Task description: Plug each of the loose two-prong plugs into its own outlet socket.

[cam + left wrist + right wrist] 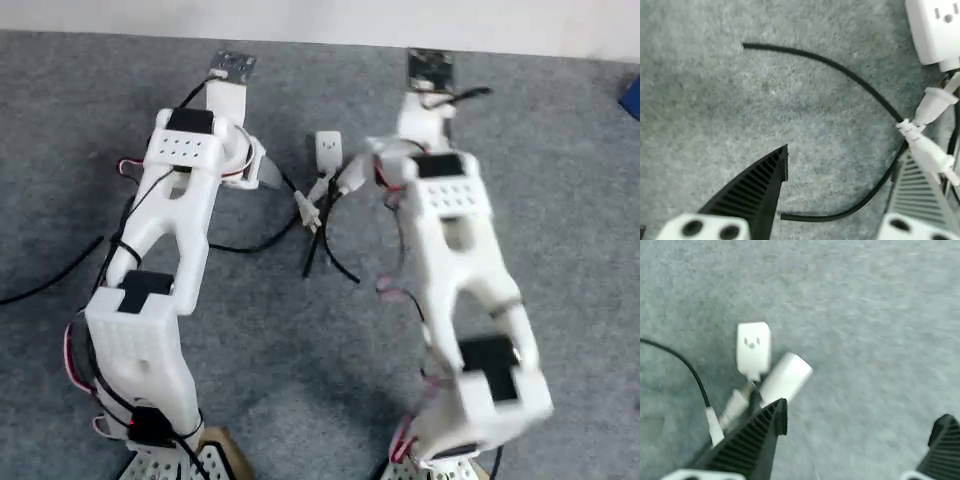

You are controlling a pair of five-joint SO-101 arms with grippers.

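Grey carpeted table top (pixel 300 380). Left gripper (pixel 840 175): fingers spread wide, nothing held; a thin black cable (pixel 840 67) curves over the carpet between them. Right gripper (pixel 855 432): fingers likewise wide apart, holding nothing, carpet between. Beyond the fingertips, between the arms, two white two-prong plugs (pixel 927 150) lie loose against each other, neither in a socket. Just past them a white rectangular outlet socket (pixel 328 148) lies face up. A white rounded plastic piece (pixel 785 377) touches its cable end; what it is, cannot tell.
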